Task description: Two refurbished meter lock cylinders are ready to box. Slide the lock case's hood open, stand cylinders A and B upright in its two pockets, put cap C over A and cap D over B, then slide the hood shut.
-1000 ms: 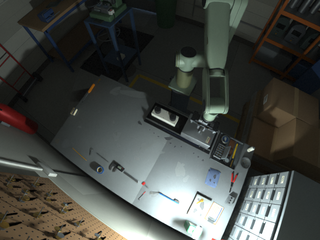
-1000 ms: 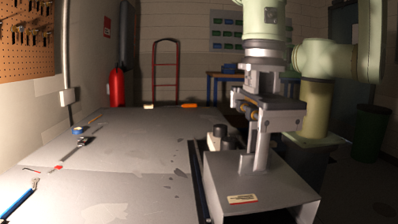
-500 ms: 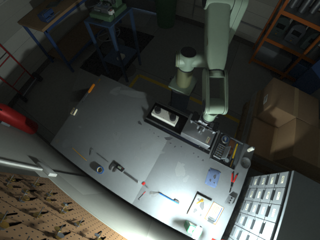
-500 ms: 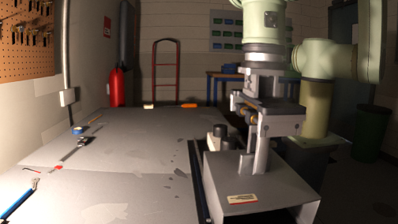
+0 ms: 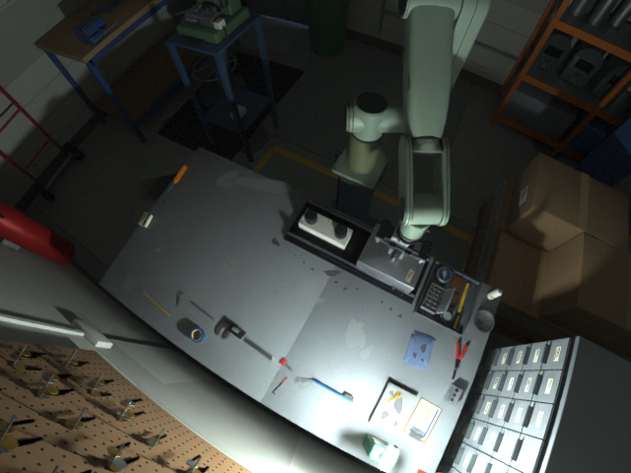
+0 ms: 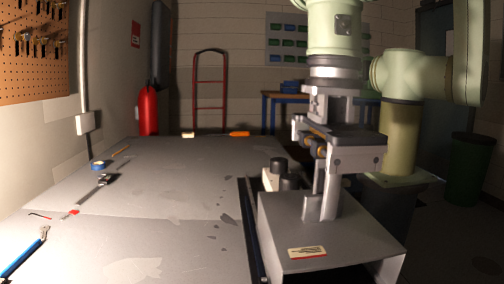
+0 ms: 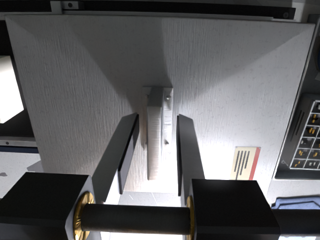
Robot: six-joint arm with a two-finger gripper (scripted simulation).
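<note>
My gripper [image 7: 157, 152] [image 6: 320, 207] [image 5: 399, 253] is open and points down onto the grey hood [image 5: 392, 262] [image 6: 320, 235] [image 7: 160, 85] of the lock case. Its fingers stand on either side of the hood's upright handle fin [image 7: 157, 131] [image 6: 309, 207], and it holds nothing. The hood sits at the right end of the case's black track. To its left the white block [image 5: 326, 229] [image 6: 272, 177] is uncovered. Two dark capped cylinders [image 5: 311, 217] [image 5: 340, 230] [image 6: 278, 165] stand upright in its pockets.
Behind the case stands my arm's pedestal [image 5: 359, 168], off the table's far edge. A tray of small parts [image 5: 448, 298] lies right of the hood. Hand tools [image 5: 239, 333], a blue card [image 5: 419, 349] and red pliers [image 5: 460, 351] lie on the near table.
</note>
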